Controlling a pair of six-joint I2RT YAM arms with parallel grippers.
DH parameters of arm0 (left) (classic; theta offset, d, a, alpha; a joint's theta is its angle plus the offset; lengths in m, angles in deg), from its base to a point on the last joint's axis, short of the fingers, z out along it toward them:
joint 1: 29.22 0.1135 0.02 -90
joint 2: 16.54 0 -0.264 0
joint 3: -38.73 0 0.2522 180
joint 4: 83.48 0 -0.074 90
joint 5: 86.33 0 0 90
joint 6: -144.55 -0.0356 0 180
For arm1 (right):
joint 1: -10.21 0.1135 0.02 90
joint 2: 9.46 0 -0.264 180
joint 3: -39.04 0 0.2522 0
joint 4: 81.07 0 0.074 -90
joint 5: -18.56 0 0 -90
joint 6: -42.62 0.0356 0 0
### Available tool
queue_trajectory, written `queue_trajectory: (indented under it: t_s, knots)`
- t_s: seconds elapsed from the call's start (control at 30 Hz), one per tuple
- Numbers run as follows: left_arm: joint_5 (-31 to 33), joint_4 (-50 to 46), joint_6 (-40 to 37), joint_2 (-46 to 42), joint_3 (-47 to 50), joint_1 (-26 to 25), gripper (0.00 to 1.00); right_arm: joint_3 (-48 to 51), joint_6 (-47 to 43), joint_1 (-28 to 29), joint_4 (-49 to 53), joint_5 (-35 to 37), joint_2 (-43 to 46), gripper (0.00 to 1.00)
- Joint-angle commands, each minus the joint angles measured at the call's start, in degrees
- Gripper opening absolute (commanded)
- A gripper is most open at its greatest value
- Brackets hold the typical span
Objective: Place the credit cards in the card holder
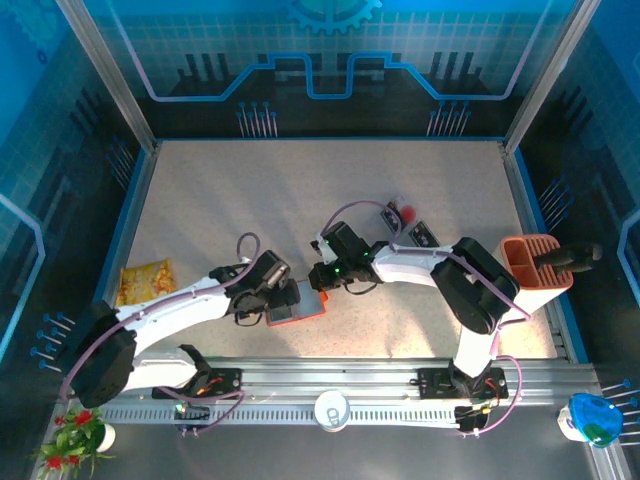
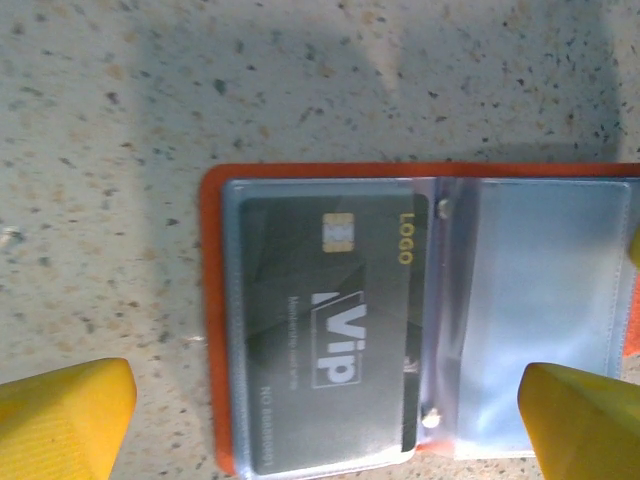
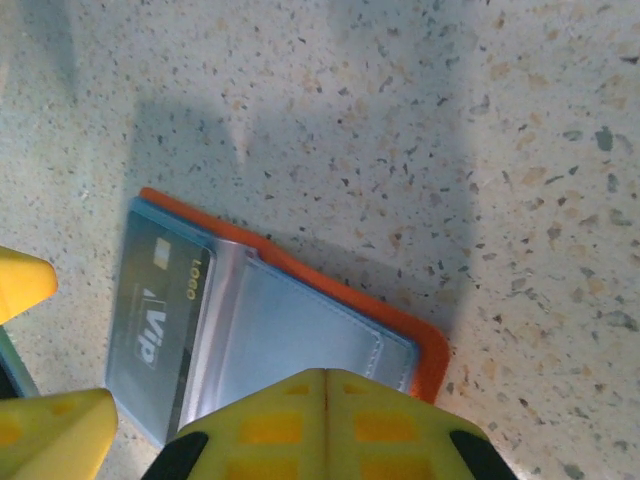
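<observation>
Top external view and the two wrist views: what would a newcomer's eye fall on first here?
First, the open red-orange card holder at the centre of the table, with a dark grey VIP card in one clear pocket. Next, the yellow-fingered left gripper open wide above the holder, and the shut right gripper close over it. At the right table edge stands a terracotta slotted bin.

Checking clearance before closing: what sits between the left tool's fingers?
Left wrist view: the open card holder lies between the spread fingers of the left tool, a dark VIP card tucked in its clear pocket.
</observation>
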Motion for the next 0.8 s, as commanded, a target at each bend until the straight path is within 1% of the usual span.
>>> queue_trajectory:
  t_s: [0.0,0.2,0.5,0.7,0.77]
  knots:
    - [0.9,2.6,1.2,2.7,-2.1,-1.3,0.99,-0.5,-1.4,-0.2,0.1,-0.7,-2.5,0.01]
    - [1.5,3.7,0.5,6.5,-2.7,-2.4,0.99,-0.6,-0.2,0.5,-1.3,-2.3,-4.9,0.0]
    - [3.1,3.0,0.2,7.5,-1.8,-2.5,0.99,0.0,2.8,0.7,-4.6,-3.7,-6.2,0.0]
    - [4.4,2.3,-0.5,9.0,-0.7,-2.5,0.99,0.1,3.4,0.6,-4.9,-3.7,-6.2,0.0]
    - [4.4,2.8,-0.5,9.5,-0.1,-2.6,0.95,0.1,3.3,0.7,-4.6,-3.7,-5.7,0.0]
